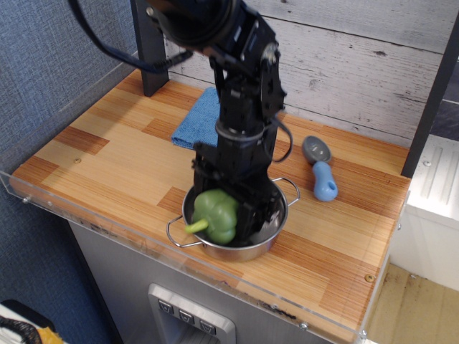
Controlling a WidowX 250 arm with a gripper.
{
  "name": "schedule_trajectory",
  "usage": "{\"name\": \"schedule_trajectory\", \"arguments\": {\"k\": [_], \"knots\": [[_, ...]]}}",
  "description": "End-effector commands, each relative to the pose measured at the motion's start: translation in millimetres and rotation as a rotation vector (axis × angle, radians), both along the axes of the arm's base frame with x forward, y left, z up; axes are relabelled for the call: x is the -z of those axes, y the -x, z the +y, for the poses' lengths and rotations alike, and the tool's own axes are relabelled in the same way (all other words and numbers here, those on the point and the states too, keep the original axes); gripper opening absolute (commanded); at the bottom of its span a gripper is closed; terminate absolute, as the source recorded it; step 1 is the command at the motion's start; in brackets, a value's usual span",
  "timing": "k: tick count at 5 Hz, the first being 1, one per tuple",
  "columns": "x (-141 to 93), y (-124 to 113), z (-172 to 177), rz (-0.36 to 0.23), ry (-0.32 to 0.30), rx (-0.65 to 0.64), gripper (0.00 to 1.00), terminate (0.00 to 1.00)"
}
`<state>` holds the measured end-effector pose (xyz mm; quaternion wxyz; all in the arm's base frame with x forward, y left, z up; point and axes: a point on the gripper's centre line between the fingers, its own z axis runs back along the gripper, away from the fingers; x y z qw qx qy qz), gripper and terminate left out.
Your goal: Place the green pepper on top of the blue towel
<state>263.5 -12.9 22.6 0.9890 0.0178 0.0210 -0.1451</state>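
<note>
Pepper gripped in pot.
Black fingers (pixel 219 215) closed on green pepper (pixel 214 214), stem pointing left, inside steel pot (pixel 269 240) on wood surface (pixel 107 158). Blue towel (pixel 201 120) behind arm, apart.
</note>
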Motion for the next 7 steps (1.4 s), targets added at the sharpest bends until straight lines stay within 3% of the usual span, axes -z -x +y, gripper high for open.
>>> {"name": "schedule_trajectory", "arguments": {"k": [1, 2, 3, 4, 5, 6, 7], "knots": [[-77, -50, -4, -0.338, 0.03, 0.067, 0.0, 0.0], [-111, -52, 15, -0.417, -0.01, 0.032, 0.0, 0.0], [-112, -53, 55, -0.391, -0.034, -0.073, 0.0, 0.0], [-97, -61, 96, -0.34, -0.034, -0.173, 0.0, 0.0], [-65, -87, 105, -0.296, -0.017, -0.195, 0.0, 0.0], [-44, -112, 83, -0.283, -0.018, -0.162, 0.0, 0.0], [-35, -119, 68, -0.274, -0.026, -0.135, 0.0, 0.0]]}}
